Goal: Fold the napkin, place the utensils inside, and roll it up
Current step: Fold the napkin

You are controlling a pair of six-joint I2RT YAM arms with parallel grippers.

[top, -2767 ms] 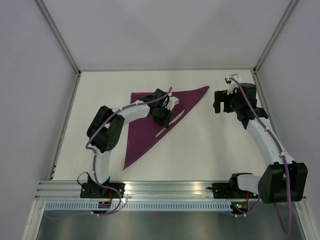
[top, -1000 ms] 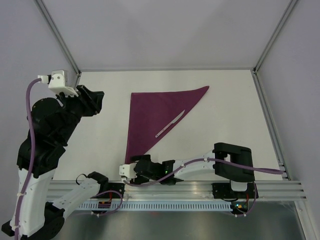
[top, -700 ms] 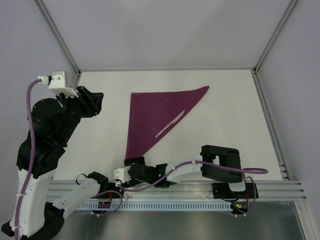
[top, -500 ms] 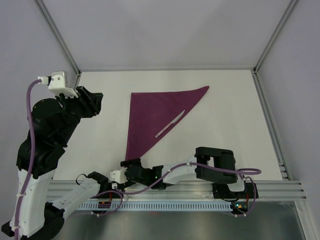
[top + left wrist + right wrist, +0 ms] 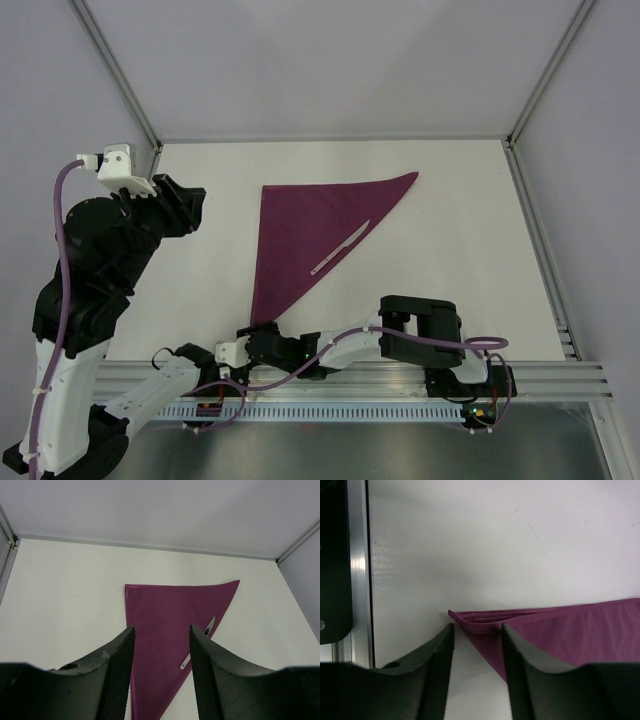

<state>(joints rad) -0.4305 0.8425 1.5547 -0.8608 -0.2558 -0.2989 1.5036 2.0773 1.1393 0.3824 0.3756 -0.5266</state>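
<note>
Nearest to us, the right claw (image 5: 477,630) has swung across from the far right side and now lies low along the silver aluminium rail (image 5: 350,378) at the front edge of the flat white bench (image 5: 450,260). Its jaws have been narrowing, but they are still apart. They straddle the near tip of the deep purple-maroon cloth napkin (image 5: 295,230), and we see no pinch on the doubled edge yet. We take this as the start of the roll: the fold is made, the cloth lies as a flat triangle, and this corner is the natural place to begin. Further in, a slim pale knife (image 5: 340,248) rests on the cloth just inside its long right edge and roughly parallel to it, so it is already placed. We see no second utensil. Beyond the knife, the napkin's other two corners point toward the back of the bench. The left claw (image 5: 161,630) has lifted off the cloth and hangs high at the left with its jaws released and empty, looking down on the triangle. Nothing lies between the near tip and the knife. In our judgement the only crowding comes from the right arm's own folded reach along the rail. Plain pale grey walls (image 5: 330,60) close the scene behind.
</note>
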